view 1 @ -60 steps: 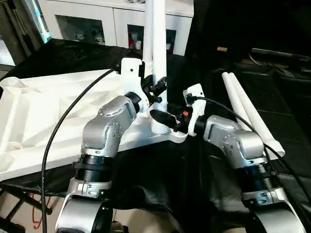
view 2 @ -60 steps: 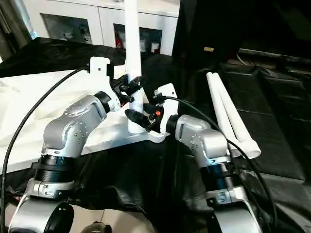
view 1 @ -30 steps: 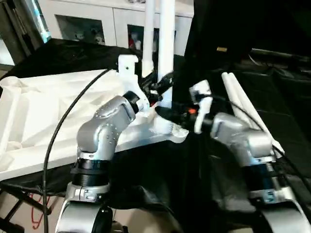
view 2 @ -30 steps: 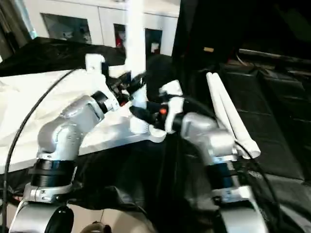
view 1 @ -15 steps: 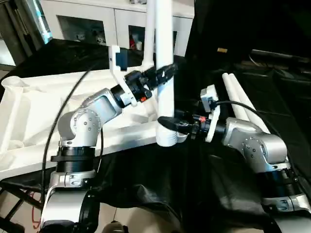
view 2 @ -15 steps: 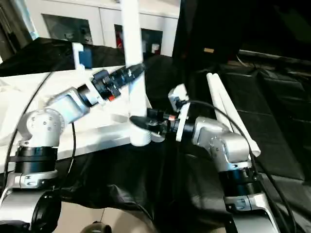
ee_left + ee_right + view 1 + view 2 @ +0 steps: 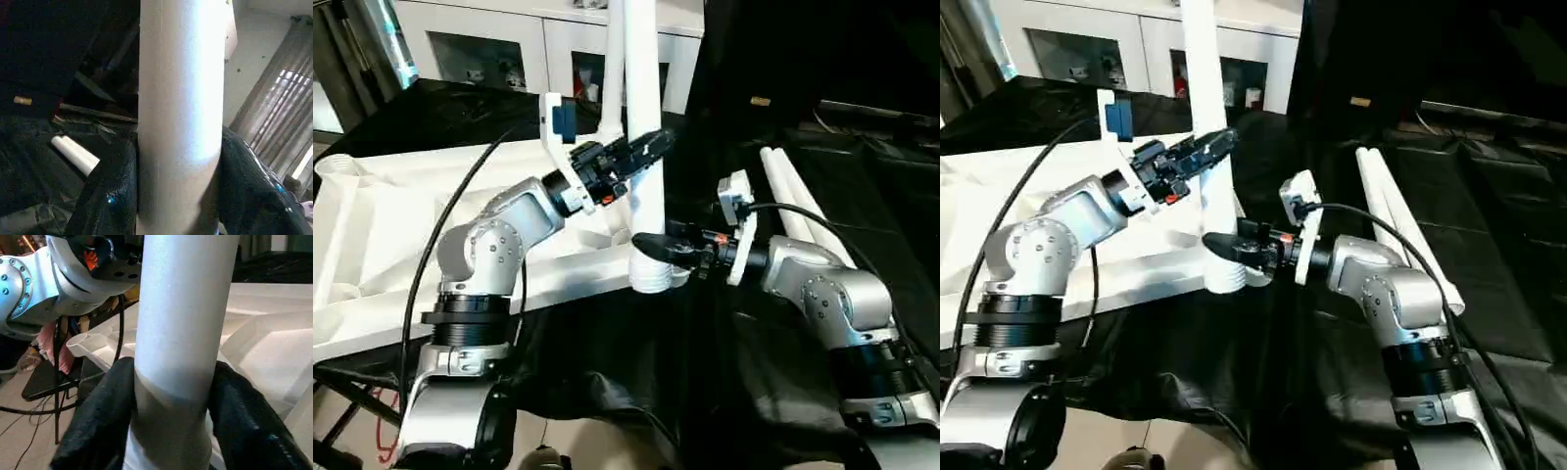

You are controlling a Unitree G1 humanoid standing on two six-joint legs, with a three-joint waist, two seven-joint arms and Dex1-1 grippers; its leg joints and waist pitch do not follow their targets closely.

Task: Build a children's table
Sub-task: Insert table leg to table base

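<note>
Left gripper (image 7: 651, 145) and right gripper (image 7: 646, 245) both clamped around upright white tubular plastic leg (image 7: 644, 117); likely light, stiff, slippery; best gripped low, near socket.

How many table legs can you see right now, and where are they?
4. One upright leg stands in the near corner socket, both hands on it. Another upright leg stands just behind it. Two loose legs lie side by side on the black cover, to the right.
</note>
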